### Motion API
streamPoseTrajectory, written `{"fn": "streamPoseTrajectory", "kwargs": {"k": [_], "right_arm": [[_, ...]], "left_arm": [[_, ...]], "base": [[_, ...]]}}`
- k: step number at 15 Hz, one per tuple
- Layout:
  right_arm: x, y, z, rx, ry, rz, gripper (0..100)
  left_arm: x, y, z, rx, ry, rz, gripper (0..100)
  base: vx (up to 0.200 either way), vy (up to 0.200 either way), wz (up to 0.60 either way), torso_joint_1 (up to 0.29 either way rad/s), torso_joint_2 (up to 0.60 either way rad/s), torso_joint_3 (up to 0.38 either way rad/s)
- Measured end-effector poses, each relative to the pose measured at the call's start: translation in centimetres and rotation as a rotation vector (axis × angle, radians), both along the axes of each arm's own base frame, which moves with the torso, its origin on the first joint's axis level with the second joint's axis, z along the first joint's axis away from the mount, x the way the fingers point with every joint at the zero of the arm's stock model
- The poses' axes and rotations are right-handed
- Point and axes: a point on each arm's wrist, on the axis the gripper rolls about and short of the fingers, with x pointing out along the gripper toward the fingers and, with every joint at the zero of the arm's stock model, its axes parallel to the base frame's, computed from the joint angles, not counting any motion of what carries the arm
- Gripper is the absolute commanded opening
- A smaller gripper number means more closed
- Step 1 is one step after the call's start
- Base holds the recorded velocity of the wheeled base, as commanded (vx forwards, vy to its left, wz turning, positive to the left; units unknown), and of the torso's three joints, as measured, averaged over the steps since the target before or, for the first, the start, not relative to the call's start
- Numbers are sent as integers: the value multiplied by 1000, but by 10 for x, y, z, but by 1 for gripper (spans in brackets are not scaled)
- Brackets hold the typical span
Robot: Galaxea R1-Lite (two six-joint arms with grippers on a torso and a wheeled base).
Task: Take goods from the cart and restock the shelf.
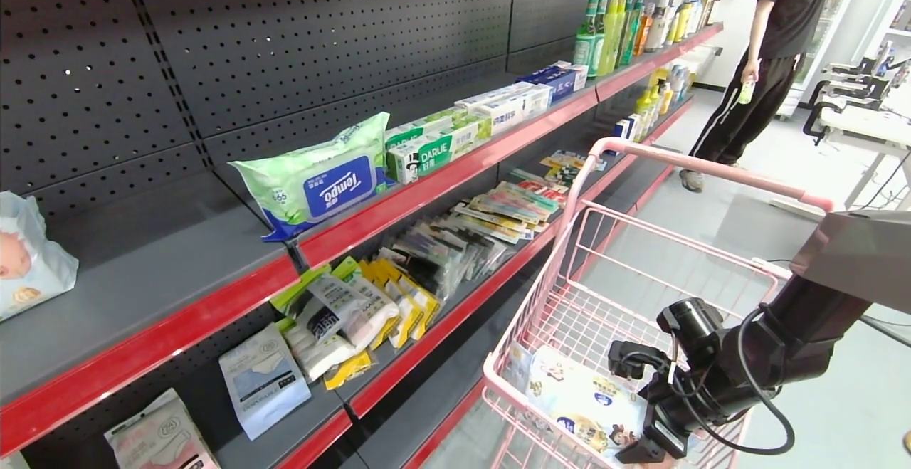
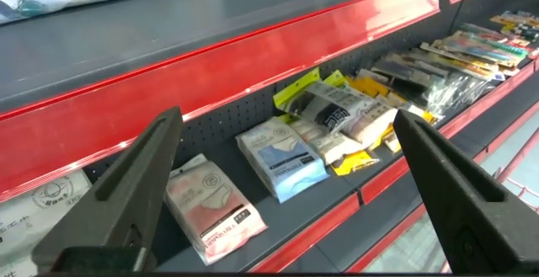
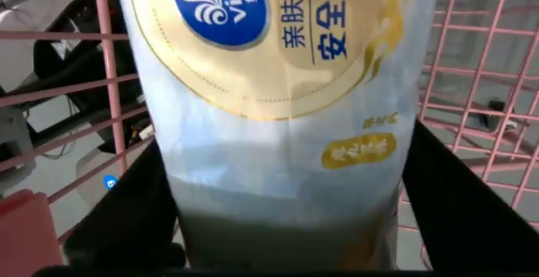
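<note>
Soft film pack [image 3: 278, 100], judged light, yielding and slippery, sat low in the cart [image 1: 701, 166]; right gripper [image 3: 286, 226] was closing on its flanks, a mid-body hold looking safest. Left gripper [image 2: 288, 117] stood wide open, empty, facing the shelf [image 2: 253, 41]

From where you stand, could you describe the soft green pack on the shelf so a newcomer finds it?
Look at the upper red-edged shelf of the black pegboard rack. The green pack lies there, just left of the row of boxes. It alone is soft and pillowy with a blue label; its neighbours are stiff cartons.
</note>
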Motion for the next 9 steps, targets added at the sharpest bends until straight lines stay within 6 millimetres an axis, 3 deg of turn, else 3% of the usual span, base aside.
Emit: {"fn": "streamPoseTrajectory", "kwargs": {"k": [5, 7, 9], "right_arm": [[-14, -2, 9, 53, 23, -15, 0], [-18, -5, 31, 82, -23, -52, 0], [-21, -7, 66, 109, -102, -163, 0]], "left_arm": [[0, 0, 0, -1, 0, 0, 100], [0, 0, 0, -1, 0, 0, 100], [0, 0, 0, -2, 0, 0, 100]], "base": [[0, 0, 0, 0, 0, 0], [0, 0, 0, 0, 0, 0], [0, 0, 0, 0, 0, 0]]}}
